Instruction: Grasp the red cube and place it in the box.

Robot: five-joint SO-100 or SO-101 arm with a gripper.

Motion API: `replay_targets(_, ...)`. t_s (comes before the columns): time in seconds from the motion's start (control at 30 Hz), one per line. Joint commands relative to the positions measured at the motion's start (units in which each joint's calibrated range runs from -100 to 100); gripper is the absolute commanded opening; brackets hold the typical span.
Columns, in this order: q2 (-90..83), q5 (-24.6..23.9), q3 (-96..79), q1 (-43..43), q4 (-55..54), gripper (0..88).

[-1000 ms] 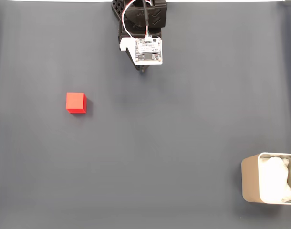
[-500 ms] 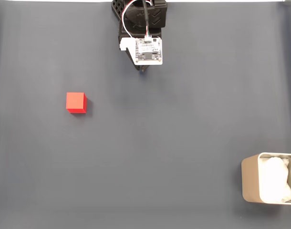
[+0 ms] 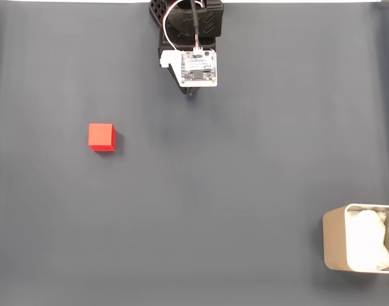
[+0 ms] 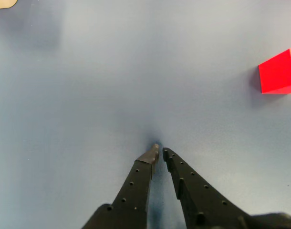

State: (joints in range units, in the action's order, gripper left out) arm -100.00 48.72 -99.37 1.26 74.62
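the red cube (image 3: pixel 101 136) sits square-on, untilted; the gripper (image 4: pixel 160 150) closed, empty.

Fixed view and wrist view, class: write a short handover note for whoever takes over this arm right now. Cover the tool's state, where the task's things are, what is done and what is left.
Tool: shut, holding nothing, tips close over the bare grey mat, at the top middle of the fixed view.
Red cube: sitting on the mat at the left of the fixed view, apart from the tool; at the right edge of the wrist view.
Box: bottom right corner of the fixed view, white padding inside, no cube in it.
Done: nothing yet.
Left: open the tool, reach the cube, grasp it, carry it across the mat and release it in the box.
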Motion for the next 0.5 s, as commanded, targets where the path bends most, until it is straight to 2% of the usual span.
replay_targets(0.0, 0.1, -0.5, -0.5, -0.2, 1.1, 0.0)
replay_targets(0.37, 0.1, -0.2, -0.5, -0.4, 1.0, 0.0)
replay_targets(0.47, 0.1, -0.2, -0.5, -0.4, -2.0, 0.0)
